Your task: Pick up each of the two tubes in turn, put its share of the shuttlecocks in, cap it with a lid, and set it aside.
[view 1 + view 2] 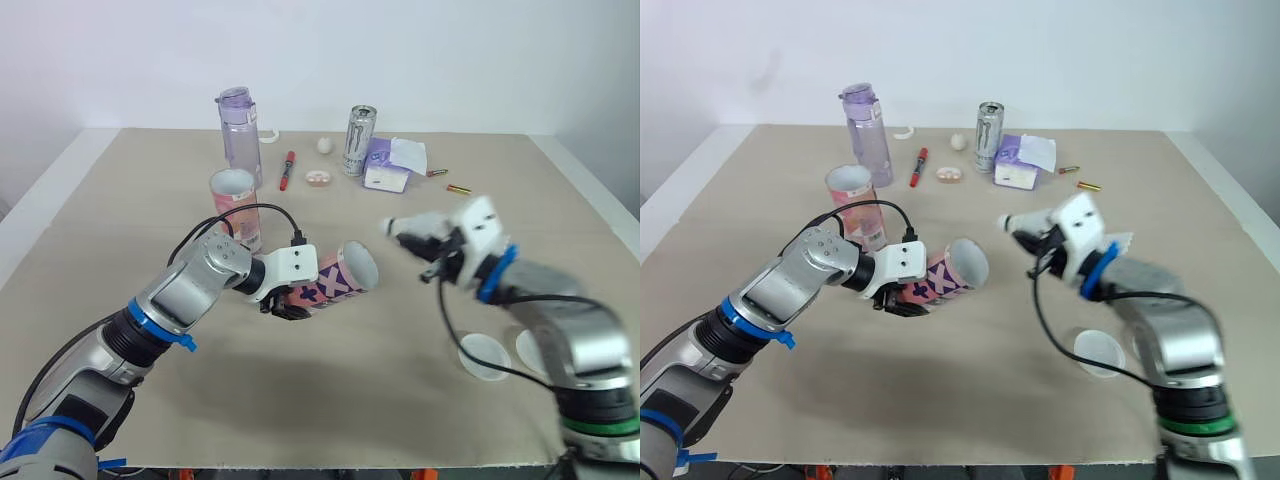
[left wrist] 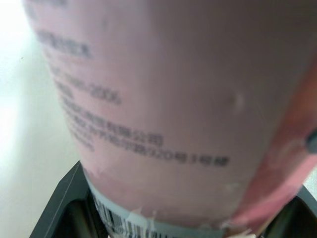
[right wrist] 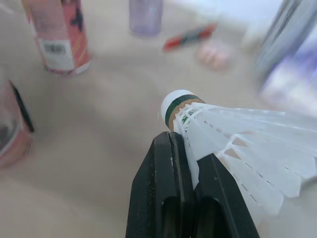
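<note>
Your two head eyes look forward and down at the whole table (image 1: 150, 170). Both share the same scene, with the lying tube (image 1: 335, 280) and the standing tube (image 1: 236, 205). Your left wrist camera sits very close to the lying tube's pink side. Your right wrist camera looks along the right gripper (image 3: 188, 148), close to the shuttlecock (image 3: 233, 134), with the standing tube farther off.

Tube (image 2: 173, 99) lettering blurred (cropped by the edges)
</note>
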`<state>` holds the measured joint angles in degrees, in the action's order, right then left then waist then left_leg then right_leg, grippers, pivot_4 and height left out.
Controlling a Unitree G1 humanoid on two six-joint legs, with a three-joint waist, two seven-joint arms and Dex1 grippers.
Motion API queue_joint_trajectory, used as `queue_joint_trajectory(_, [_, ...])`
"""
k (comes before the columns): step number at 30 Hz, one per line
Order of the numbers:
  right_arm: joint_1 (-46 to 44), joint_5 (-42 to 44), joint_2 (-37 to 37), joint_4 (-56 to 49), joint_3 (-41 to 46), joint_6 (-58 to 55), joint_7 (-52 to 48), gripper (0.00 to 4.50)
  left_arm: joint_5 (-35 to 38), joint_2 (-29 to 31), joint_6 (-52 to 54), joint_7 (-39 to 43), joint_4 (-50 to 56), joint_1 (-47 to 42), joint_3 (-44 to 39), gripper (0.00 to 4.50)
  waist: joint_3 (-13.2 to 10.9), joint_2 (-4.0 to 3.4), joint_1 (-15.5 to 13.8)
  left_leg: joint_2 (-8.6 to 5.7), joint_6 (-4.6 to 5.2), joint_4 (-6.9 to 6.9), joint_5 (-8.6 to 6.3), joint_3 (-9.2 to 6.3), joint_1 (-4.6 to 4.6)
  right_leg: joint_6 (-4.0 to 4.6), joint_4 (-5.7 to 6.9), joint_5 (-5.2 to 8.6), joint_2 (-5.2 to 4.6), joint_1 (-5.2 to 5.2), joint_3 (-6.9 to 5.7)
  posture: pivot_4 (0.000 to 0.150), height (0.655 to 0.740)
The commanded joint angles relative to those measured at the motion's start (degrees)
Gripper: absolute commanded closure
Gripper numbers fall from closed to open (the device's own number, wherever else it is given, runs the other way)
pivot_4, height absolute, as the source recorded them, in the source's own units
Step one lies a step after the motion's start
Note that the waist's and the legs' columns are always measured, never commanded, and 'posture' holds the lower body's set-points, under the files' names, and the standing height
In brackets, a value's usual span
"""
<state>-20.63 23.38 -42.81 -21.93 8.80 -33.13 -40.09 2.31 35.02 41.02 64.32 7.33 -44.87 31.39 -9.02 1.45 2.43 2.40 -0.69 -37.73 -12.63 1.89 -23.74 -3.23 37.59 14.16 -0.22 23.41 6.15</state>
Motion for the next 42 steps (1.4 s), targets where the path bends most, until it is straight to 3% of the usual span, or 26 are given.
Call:
queue_joint_trajectory(1, [1.39,1.11,-5.45,-5.06,3.37,8.57,-9.27,4.47,-1.65,0.42,-0.24,-0.33,-1.70,0.08,0.40,1.58,0.00,0.00,-0.02,-0.01,0.00,0.01,0.00,-0.01,-0.01,0.01,0.00,0.00,0.00,0.01,-0.01,0.150,0.7400])
queue_joint_trajectory(5, [4.01,1.76,-8.93,-10.09,2.30,14.13,-16.15,4.47,-1.65,-0.20,-0.44,-0.27,-2.34,-0.26,0.63,1.58,-0.01,0.01,-0.02,-0.02,0.00,0.03,0.00,-0.07,0.01,0.02,-0.01,0.01,0.01,-0.02,-0.02,0.150,0.7400])
queue_joint_trajectory(18, [1.78,-2.62,-7.12,-8.64,-6.86,18.36,-17.37,4.47,-1.50,-0.93,0.50,-0.22,-2.35,-1.18,0.27,1.58,-0.02,0.03,-0.02,-0.22,0.01,-0.02,0.03,-0.19,-0.04,-0.02,-0.01,0.03,-0.09,-0.05,0.01,0.150,0.7400])
queue_joint_trajectory(22, [0.43,-2.67,-6.75,-8.30,-8.03,18.18,-17.39,3.08,-1.54,-0.99,0.61,-0.29,-2.37,-1.23,0.19,1.58,-0.02,0.03,-0.08,-0.23,0.01,-0.03,0.03,-0.20,-0.06,-0.03,-0.01,0.02,-0.10,-0.05,0.01,0.150,0.7400])
queue_joint_trajectory(28, [0.81,3.21,-4.72,-8.84,-3.38,12.89,-13.92,0.27,-1.58,-0.82,0.78,-0.14,-2.13,-1.04,0.24,1.58,-0.02,0.03,-0.08,-0.24,0.01,-0.02,0.03,-0.24,-0.07,-0.04,-0.01,0.06,-0.10,-0.06,-0.02,0.150,0.7400])
queue_joint_trajectory(29, [1.27,5.03,-3.88,-8.56,-1.38,11.16,-12.47,0.04,-1.59,-0.79,0.77,-0.10,-2.08,-1.01,0.26,1.58,-0.02,0.04,-0.11,-0.24,0.01,-0.02,0.03,-0.24,-0.08,-0.05,-0.01,0.06,-0.10,-0.05,-0.02,0.150,0.7400])
queue_joint_trajectory(36, [9.81,12.19,2.19,-0.46,14.56,3.01,-1.23,0.04,-1.59,-1.03,0.62,0.08,-2.17,-1.11,0.49,1.58,-0.01,0.08,-0.43,-0.30,0.01,-0.02,0.03,-0.31,-0.17,-0.22,-0.03,0.02,-0.13,-0.06,-0.02,0.150,0.7400])
queue_joint_trajectory(42, [15.85,9.38,4.24,10.66,19.27,3.10,3.29,0.04,-1.57,-1.28,0.55,0.28,-2.16,-1.23,0.65,1.58,0.01,0.01,-0.42,-0.32,0.01,0.00,0.03,-0.30,-0.15,-0.22,-0.02,0.02,-0.12,-0.06,0.00,0.150,0.7400])
